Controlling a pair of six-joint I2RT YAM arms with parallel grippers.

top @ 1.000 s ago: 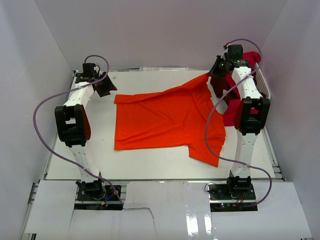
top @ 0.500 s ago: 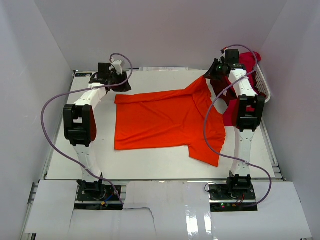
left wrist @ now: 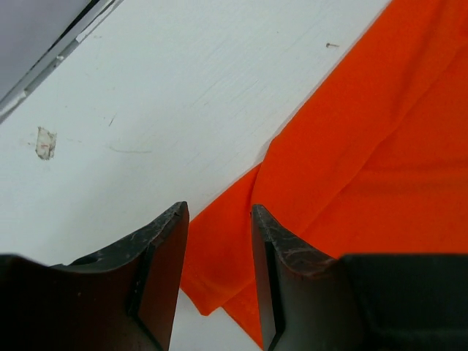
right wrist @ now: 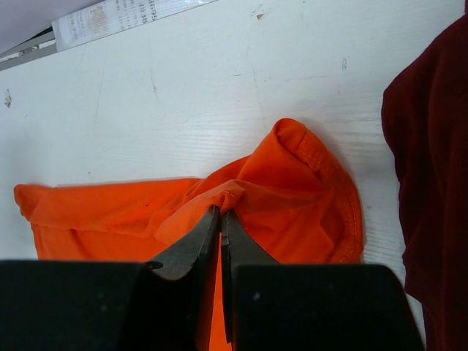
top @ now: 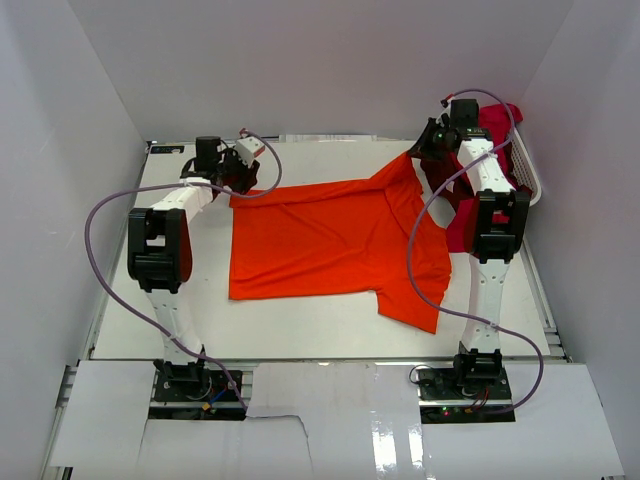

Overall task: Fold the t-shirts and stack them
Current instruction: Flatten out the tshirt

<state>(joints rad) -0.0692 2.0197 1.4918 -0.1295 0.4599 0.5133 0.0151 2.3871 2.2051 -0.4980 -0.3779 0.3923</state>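
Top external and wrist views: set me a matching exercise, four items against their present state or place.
Items:
1. orange t-shirt
2. left gripper
3. right gripper
4. maroon t-shirt

States:
a. shut, pinching an orange fold
b. spread mostly flat on the table
c. lying right of the pinched fold
d. open above an orange corner

Pairs: 1-b, 2-d, 3-a, 4-c

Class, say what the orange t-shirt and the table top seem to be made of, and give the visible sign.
The orange t-shirt: soft matte cloth, likely knit; it wrinkles and bunches in folds. The table top: hard white board, perhaps painted or laminated; smooth, faintly scratched.
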